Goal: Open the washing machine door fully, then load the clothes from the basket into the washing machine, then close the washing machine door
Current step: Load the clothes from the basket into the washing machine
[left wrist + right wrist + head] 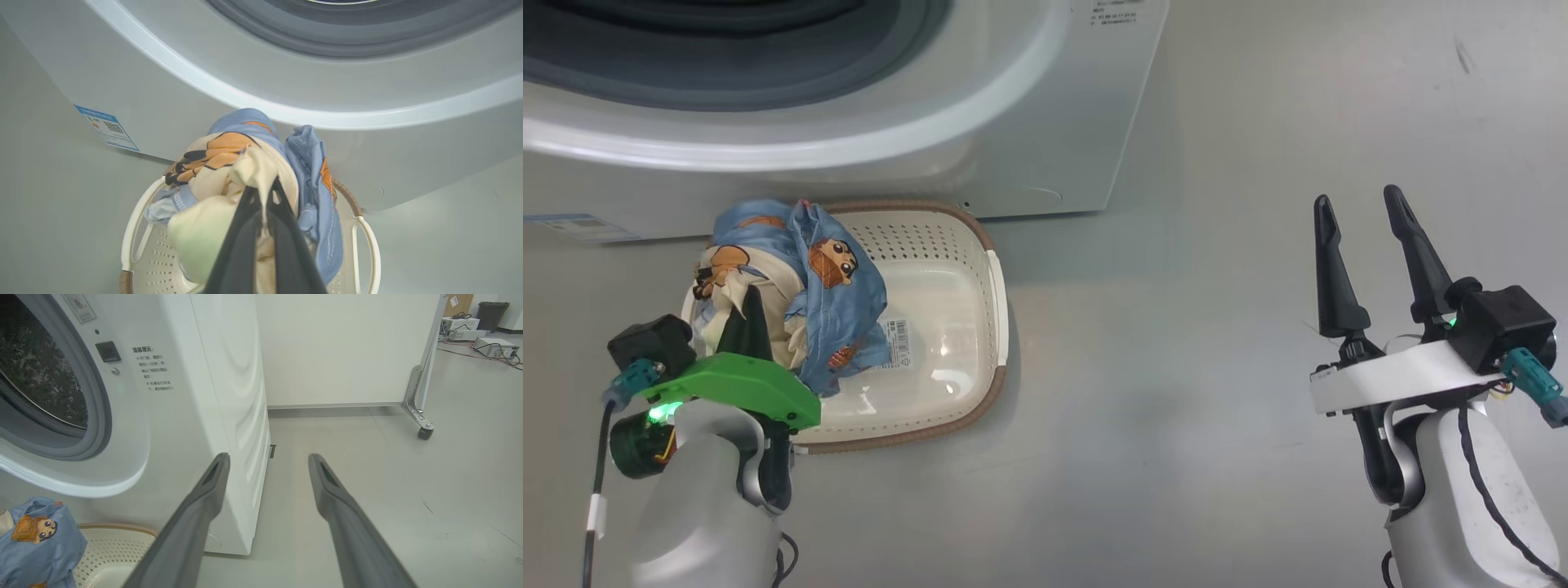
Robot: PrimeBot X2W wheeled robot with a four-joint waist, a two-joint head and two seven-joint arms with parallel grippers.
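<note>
Left gripper (266, 192) tight on clothes (229, 163) over the basket (157, 265).

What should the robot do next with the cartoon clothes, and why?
Probably lift the left gripper up toward the washing machine. It is shut on the clothes, which hang over the basket, and the drum mouth just above looks uncovered, so the bundle could go straight in.

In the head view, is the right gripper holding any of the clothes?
No, the right gripper is open and empty above the floor; the clothes are at the basket.
</note>
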